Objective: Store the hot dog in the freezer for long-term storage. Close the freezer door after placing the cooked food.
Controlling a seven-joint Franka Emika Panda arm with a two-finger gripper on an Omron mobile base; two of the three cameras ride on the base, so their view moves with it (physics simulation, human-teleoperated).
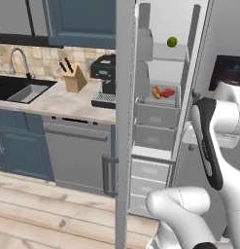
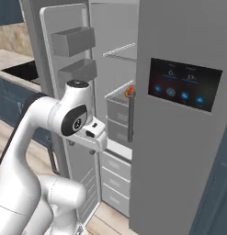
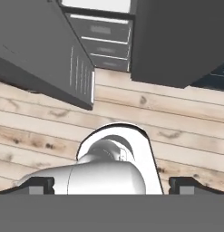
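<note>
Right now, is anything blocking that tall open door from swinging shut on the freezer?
Possibly the robot itself. The freezer door stands wide open, and the white arm sits close by its inner side, near the opening. The hot dog already lies inside the freezer.

A home kitchen, apparently: sink (image 1: 25, 92), knife block (image 1: 73, 78), blue cabinets (image 1: 80, 22), steel fridge (image 2: 179, 137)

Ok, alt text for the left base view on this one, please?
The freezer door stands open edge-on, showing the freezer with the hot dog in an inner bin beside a red lumpy item; a green fruit sits on a shelf above. The white arm rises at right; left, a counter with sink and knife block.
</note>
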